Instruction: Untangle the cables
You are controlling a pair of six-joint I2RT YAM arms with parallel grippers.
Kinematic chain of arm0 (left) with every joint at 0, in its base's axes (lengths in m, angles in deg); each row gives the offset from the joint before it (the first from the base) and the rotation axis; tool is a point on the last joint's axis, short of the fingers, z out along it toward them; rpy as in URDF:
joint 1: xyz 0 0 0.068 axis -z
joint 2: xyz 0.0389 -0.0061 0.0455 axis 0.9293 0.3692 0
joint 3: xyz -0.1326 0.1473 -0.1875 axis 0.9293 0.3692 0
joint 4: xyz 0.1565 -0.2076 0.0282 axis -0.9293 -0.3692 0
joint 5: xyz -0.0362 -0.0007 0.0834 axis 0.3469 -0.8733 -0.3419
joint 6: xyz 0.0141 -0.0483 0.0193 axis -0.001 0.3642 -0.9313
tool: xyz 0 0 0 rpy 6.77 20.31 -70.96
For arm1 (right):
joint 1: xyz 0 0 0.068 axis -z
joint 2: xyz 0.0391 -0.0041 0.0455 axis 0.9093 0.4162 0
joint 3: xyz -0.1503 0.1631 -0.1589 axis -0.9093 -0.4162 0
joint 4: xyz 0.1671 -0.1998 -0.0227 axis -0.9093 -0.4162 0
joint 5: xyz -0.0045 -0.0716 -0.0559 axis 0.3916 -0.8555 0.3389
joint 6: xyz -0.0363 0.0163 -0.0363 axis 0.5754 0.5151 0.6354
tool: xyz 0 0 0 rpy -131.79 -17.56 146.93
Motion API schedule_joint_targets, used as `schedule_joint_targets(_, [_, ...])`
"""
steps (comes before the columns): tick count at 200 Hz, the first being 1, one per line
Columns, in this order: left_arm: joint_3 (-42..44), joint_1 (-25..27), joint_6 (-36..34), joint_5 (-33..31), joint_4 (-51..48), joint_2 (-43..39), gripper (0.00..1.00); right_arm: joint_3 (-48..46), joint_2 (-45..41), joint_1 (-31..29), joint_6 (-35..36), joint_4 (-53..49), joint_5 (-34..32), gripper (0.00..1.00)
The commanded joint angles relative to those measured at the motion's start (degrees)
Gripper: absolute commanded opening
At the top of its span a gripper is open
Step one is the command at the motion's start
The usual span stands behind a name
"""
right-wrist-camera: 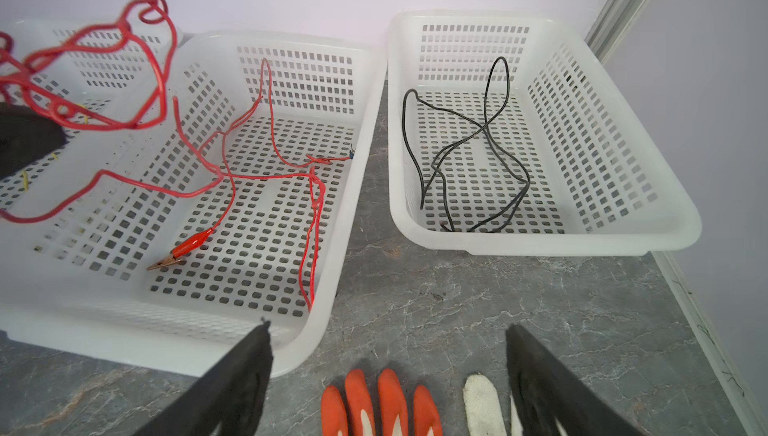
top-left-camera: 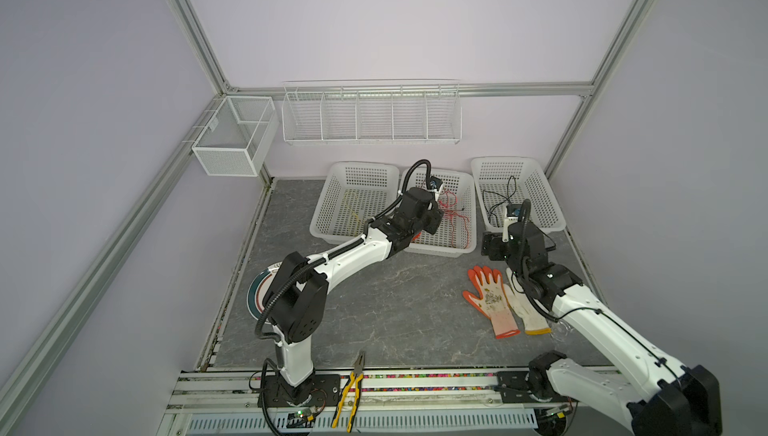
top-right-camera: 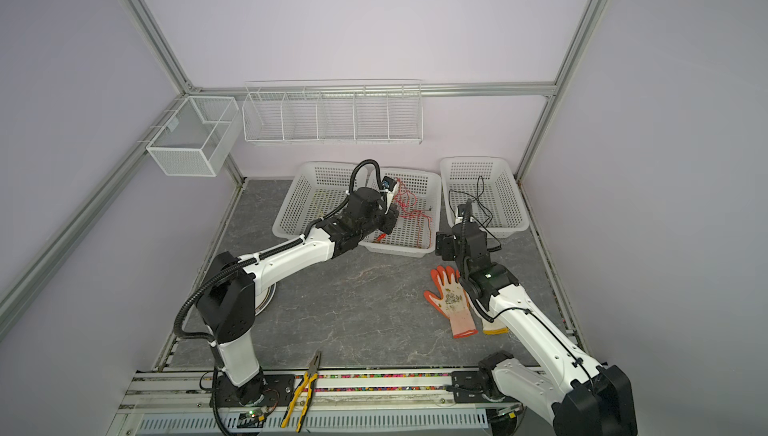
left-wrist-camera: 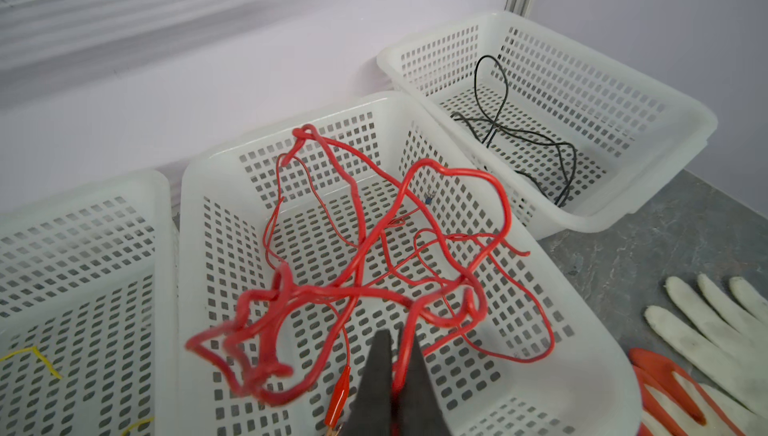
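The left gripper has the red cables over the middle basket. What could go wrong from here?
The left gripper is shut on a strand of the red cables, which look knotted together; pulling may tighten the tangle.
The alligator clip lies on the middle basket floor; it might snag a slot and drag the basket.
The right gripper is open and empty, so nothing anchors the bundle.

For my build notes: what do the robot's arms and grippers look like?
The left arm and right arm have white shells, black joints and black corrugated hoses. The left gripper and right gripper are black, tapering to narrow tips.
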Motion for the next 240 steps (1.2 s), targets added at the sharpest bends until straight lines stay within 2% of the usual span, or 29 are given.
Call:
schedule_joint_targets(1, [-2.98, -0.02, 2.59, -0.42, -3.49, 2.37, 0.00, -1.52, -1.37, 0.25, 0.60, -0.33, -1.27, 0.89])
schedule_joint_targets(27, [-5.70, -0.04, 3.54, 0.13, -6.62, 5.13, 0.02, -2.37, -1.24, 0.20, 0.17, -0.38, -0.85, 0.89])
schedule_joint_targets(43, [-6.32, -0.02, 4.14, 0.20, -7.14, 6.29, 0.16, -2.50, -0.80, 0.22, -0.09, -0.47, -0.50, 0.89])
schedule_joint_targets(71, [-4.58, 0.00, 4.30, 0.40, -4.16, 6.35, 0.27, -2.92, -0.51, 0.20, -0.37, -0.40, -0.88, 0.89])
schedule_joint_targets(94, [-3.52, 0.02, 3.75, 1.01, -2.19, 5.17, 0.44, -3.80, -0.34, 0.28, -0.16, 0.28, -1.08, 0.89])
schedule_joint_targets(108, [-2.87, 0.03, 3.35, 1.43, -1.15, 3.94, 0.64, -4.03, 0.15, 0.37, 0.16, 0.37, -1.22, 0.89])
schedule_joint_targets(120, [-1.86, -0.01, 3.14, 1.47, 0.03, 2.62, 0.90, -4.09, 0.53, 0.42, 0.56, 0.44, -1.34, 0.89])
schedule_joint_targets(132, [-0.52, 0.01, 2.73, 1.42, 1.18, 0.92, 1.00, -4.33, 0.80, 0.61, 0.93, 0.63, -1.36, 0.89])
schedule_joint_targets(189, [9.98, 0.11, 0.42, -2.75, 7.58, -10.59, 0.99, -5.87, 1.40, 1.32, 2.42, 3.14, -2.83, 0.89])
schedule_joint_targets(218, [16.70, 0.13, -0.74, -9.57, 9.42, -17.10, 0.99, -6.28, 3.14, 3.09, 4.21, 4.64, -2.98, 0.89])
schedule_joint_targets(240, [21.47, 0.08, -0.32, -18.29, 9.02, -22.22, 0.99, -7.85, 4.80, 4.95, 6.24, 8.40, -1.83, 0.89])
